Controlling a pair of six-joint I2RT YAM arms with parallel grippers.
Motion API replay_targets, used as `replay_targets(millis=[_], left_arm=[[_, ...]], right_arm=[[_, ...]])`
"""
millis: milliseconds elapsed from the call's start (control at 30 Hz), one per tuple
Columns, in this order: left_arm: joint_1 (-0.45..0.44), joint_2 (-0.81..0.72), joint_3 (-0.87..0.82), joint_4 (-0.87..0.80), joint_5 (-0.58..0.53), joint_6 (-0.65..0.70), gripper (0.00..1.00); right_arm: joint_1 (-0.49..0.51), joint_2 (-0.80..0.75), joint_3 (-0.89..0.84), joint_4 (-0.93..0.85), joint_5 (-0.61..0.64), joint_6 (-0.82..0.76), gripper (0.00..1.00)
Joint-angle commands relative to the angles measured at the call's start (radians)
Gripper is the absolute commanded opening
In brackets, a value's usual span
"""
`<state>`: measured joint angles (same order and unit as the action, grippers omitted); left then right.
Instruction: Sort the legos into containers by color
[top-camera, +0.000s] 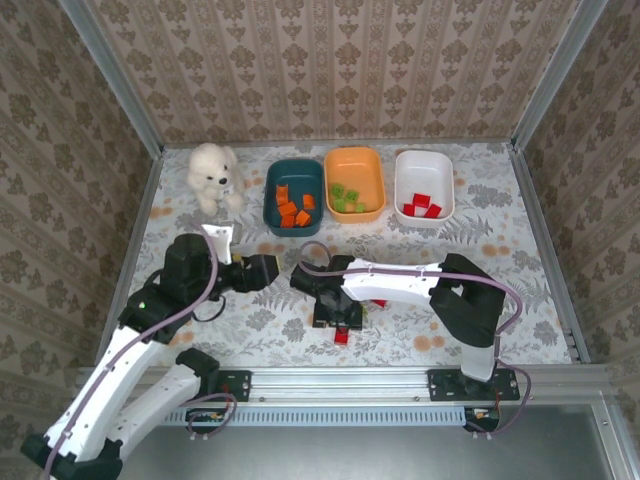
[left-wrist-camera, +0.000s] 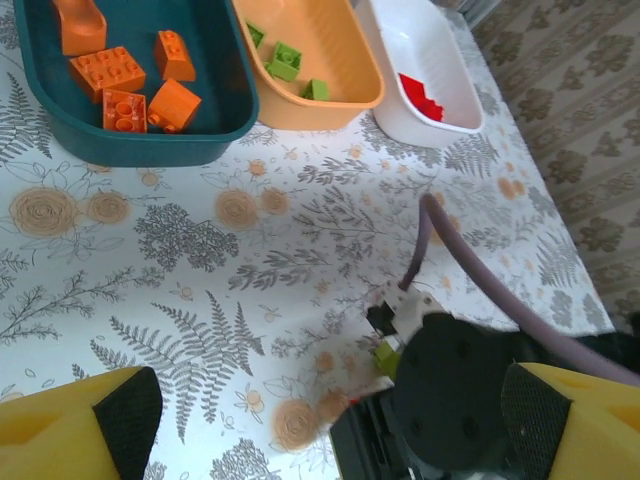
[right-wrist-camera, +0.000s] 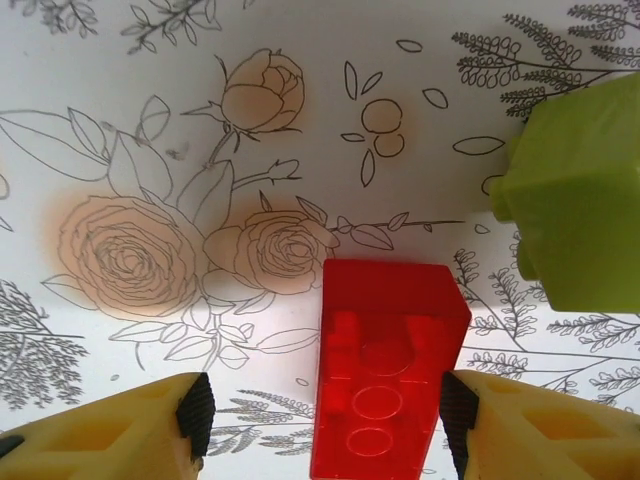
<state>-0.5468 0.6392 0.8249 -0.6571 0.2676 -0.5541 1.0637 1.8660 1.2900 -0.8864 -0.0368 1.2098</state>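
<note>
We judged the step in hand to be picking up the red brick (right-wrist-camera: 385, 365), which lay on the tabletop (right-wrist-camera: 120, 90). The white tub (top-camera: 425, 172) holding reds stood well beyond it. The right end effector (right-wrist-camera: 326, 418) straddled it, half open and gripping nothing, so the next move called for a square close. A green brick (right-wrist-camera: 580, 200) just beside it was cut off. The left end effector (left-wrist-camera: 330, 415) gaped wide and empty. We could not tell whether the right pad touched the red brick.
</note>
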Motion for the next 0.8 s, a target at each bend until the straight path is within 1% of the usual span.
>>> replay_targets(millis=[0,167,267,367,500,567,667,767], left_arm=[[-0.001,-0.015,-0.019,-0.051,0.036,-0.016,0.91],[-0.001,-0.004,-0.028,-0.018,0.047,-0.024,0.91],[-0.001,0.012,-0.028,-0.002,0.057,-0.027,0.91],[-0.001,0.029,-0.033,0.02,0.063,-0.032,0.91],[-0.002,0.053,-0.037,0.047,0.065,-0.036,0.91],[-0.003,0.066,-0.034,0.055,0.067,-0.038,0.91],[-0.007,0.079,-0.033,0.063,0.064,-0.039,0.9],[-0.011,0.084,-0.031,0.064,0.065,-0.037,0.9]], right_arm=[[0.014,0.03,0.002,-0.013,0.014,0.071,0.63],[0.02,0.014,0.01,-0.037,0.026,0.064,0.63],[0.03,-0.022,0.038,-0.083,0.083,0.045,0.62],[0.033,-0.042,0.049,-0.115,0.099,0.031,0.62],[0.027,-0.039,-0.033,-0.046,0.043,0.044,0.6],[0.025,-0.04,-0.042,-0.015,0.036,0.04,0.6],[0.024,-0.021,-0.023,0.014,0.02,0.014,0.65],[0.024,0.017,-0.017,0.04,-0.014,0.007,0.66]])
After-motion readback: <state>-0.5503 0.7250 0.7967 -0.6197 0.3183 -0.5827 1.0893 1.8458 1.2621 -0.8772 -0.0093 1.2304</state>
